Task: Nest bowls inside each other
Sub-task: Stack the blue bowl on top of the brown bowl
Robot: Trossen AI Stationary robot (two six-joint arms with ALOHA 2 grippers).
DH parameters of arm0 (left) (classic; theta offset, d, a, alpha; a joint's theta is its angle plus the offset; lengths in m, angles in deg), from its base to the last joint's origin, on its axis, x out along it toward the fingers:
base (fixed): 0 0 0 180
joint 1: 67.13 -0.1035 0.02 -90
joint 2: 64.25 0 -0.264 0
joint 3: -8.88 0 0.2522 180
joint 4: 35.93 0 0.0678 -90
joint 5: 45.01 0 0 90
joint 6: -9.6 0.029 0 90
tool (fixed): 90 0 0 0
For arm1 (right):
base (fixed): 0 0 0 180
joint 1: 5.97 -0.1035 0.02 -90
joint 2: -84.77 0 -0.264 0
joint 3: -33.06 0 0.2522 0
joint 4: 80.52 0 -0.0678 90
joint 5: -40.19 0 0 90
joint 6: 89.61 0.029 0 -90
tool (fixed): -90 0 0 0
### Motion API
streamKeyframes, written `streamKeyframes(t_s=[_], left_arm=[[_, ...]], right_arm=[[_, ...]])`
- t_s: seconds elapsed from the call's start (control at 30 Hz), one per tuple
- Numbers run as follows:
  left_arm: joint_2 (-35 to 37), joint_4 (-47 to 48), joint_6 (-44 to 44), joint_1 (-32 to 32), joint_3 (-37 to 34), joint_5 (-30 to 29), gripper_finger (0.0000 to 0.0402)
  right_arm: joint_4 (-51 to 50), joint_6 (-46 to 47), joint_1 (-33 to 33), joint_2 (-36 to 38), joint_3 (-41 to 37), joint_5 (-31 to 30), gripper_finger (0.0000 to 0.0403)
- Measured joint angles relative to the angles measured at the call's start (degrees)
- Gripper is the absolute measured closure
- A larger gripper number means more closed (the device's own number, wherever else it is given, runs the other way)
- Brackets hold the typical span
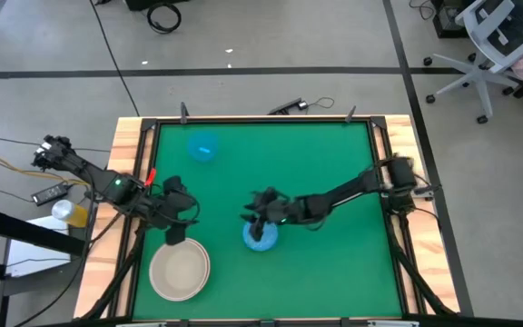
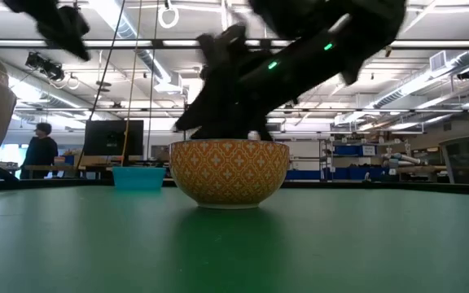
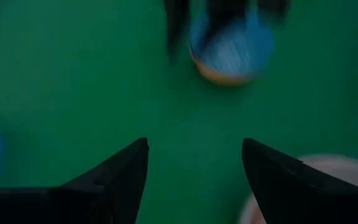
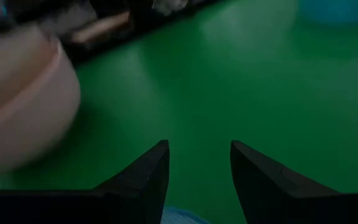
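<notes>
A pale-speckled blue bowl [image 1: 261, 237] with an orange patterned outside [image 2: 229, 172] stands on its base at the table's middle. My right gripper [image 1: 260, 221] hangs open just over its far rim; a sliver of that rim [image 4: 179, 216] shows under the fingers. A plain blue bowl [image 1: 202, 146] stands at the far left. At the near left a large white bowl [image 1: 179, 271] holds a cream one. My left gripper [image 1: 176, 232] is open above the white bowl's far rim, with nothing between its fingers [image 3: 123, 174]. My right gripper slants down from the table's right side onto the speckled bowl's rim [image 2: 218, 143]. In the low view its dark fingers reach down to that rim. I cannot tell whether they touch it. The bowl stands upright on the table.
Wooden rails [image 1: 134, 136] frame the green table. Open green surface lies on the right half and between the bowls. Beyond the table are a workshop room, a monitor and a person [image 2: 39, 150] far off at the left.
</notes>
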Motion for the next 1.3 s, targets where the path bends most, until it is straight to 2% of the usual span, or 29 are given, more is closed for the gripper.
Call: streamKeyframes(t_s=[0.1,0.23,0.37,0.5,0.6,0.8,0.97,1.13,1.3], left_arm=[[-0.23,-4.69,4.32,-0.74,0.00,-5.80,0.0145],[-0.21,-8.53,7.74,-0.69,-0.02,-16.13,0.0156],[-0.12,-7.72,6.51,0.68,-0.12,-26.81,0.0170],[0.14,-7.93,4.12,3.49,-2.76,-33.91,0.0183],[1.42,-7.88,0.67,5.41,-7.67,-34.46,0.0190],[7.19,-6.86,-6.36,4.45,-18.08,-34.57,0.0196],[13.72,-3.71,-10.48,1.03,-18.93,-34.80,0.0196],[18.16,-4.12,-8.27,-1.38,-18.91,-35.03,0.0196],[19.09,-4.75,-5.11,-3.57,-18.91,-35.02,0.0196]], right_arm=[[-5.67,-3.44,0.78,-5.66,8.26,2.38,0.0228],[-17.50,-9.85,4.06,-8.71,19.86,2.85,0.0228],[-25.20,-17.16,7.88,-10.76,28.87,3.43,0.0228],[-28.75,-21.76,12.26,-13.99,36.31,9.69,0.0228],[-30.05,-24.30,14.86,-17.90,40.54,13.96,0.0228],[-30.23,-27.34,17.83,-24.75,48.44,14.41,0.0228],[-33.67,-28.39,19.61,-28.78,57.14,14.00,0.0228],[-42.97,-33.81,21.19,-31.35,65.74,14.08,0.0228],[-48.22,-39.46,24.01,-33.63,69.24,17.71,0.0228]])
